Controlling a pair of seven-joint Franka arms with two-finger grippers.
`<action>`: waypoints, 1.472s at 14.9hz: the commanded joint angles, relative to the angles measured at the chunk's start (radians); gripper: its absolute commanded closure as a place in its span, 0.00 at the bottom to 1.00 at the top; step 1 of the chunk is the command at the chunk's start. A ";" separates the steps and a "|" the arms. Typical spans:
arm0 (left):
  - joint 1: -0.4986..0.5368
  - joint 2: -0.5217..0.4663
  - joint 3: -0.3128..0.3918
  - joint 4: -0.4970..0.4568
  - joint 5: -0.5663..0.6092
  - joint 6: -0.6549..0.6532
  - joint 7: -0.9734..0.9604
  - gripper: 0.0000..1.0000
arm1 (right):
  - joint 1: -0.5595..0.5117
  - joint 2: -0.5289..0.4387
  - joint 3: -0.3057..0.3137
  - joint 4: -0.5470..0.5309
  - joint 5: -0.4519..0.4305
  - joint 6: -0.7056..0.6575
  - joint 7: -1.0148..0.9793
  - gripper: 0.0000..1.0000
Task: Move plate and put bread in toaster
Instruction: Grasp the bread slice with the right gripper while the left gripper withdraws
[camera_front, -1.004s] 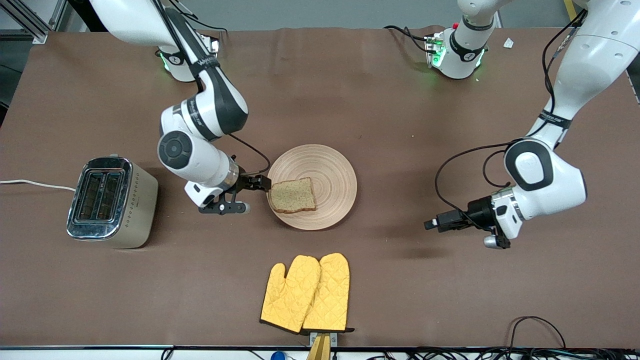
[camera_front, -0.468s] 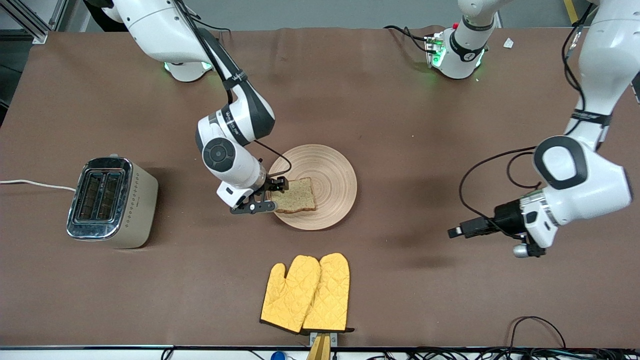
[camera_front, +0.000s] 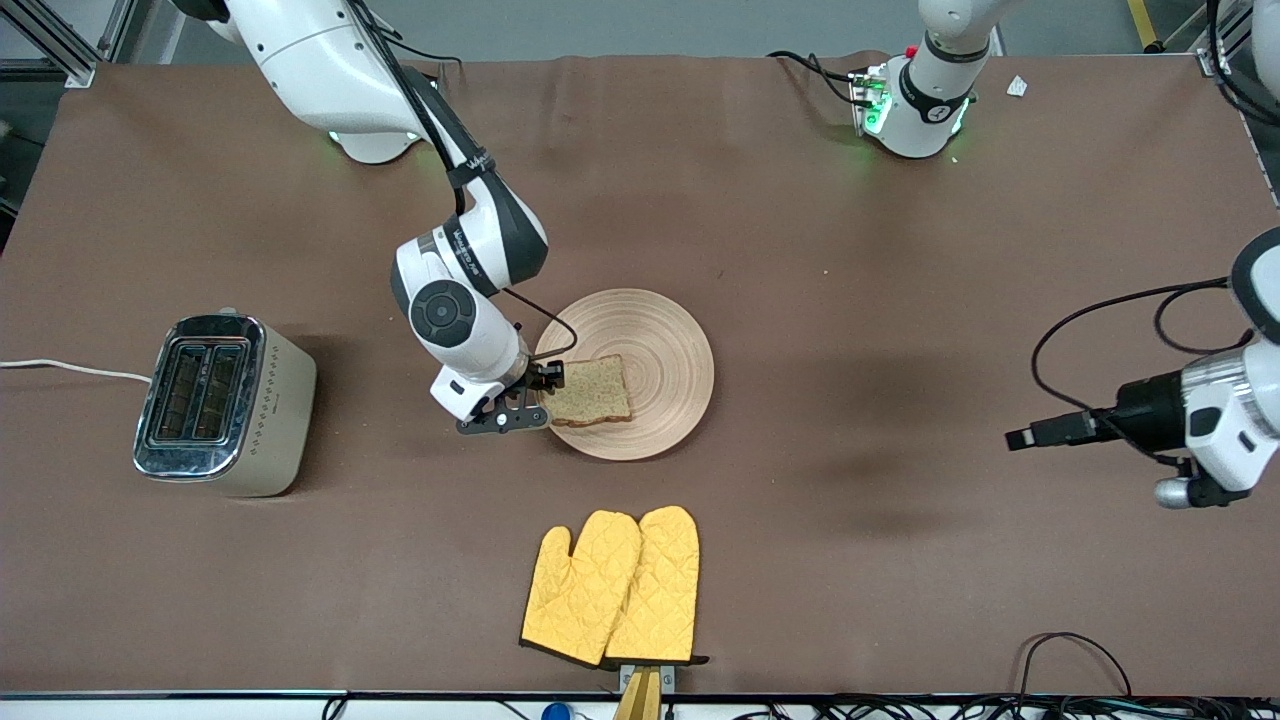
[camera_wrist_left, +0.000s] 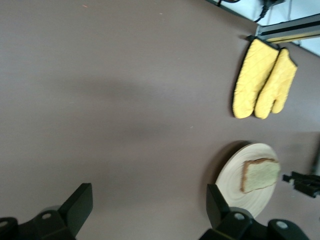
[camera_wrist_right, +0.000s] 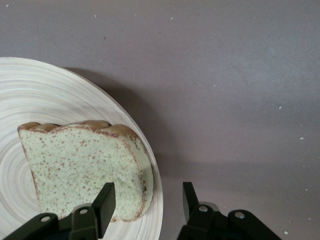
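Right wrist view shows the right claw (camera_wrist_right: 146, 201) open astride the bread's (camera_wrist_right: 82, 167) edge on the plate (camera_wrist_right: 30, 95), fingers apart. Left claw (camera_wrist_left: 149, 205) waits open over bare desk (camera_front: 900, 250), well apart from the toaster (camera_front: 222, 405).

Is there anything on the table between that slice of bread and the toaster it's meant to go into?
Nothing visible. The bread lies on the plate, with the right hand at its edge. Only bare brown table lies from there to the toaster, whose slots face up and look empty.
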 joint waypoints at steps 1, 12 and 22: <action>0.003 -0.124 0.007 -0.012 0.113 -0.074 -0.023 0.00 | -0.001 0.010 0.004 -0.019 -0.019 0.048 0.007 0.44; -0.243 -0.452 0.284 -0.003 0.236 -0.338 0.029 0.00 | 0.028 0.033 0.004 -0.023 -0.017 0.100 0.010 0.56; -0.589 -0.633 0.599 -0.190 0.127 -0.343 0.026 0.00 | 0.029 0.042 0.004 -0.027 -0.019 0.119 0.010 0.69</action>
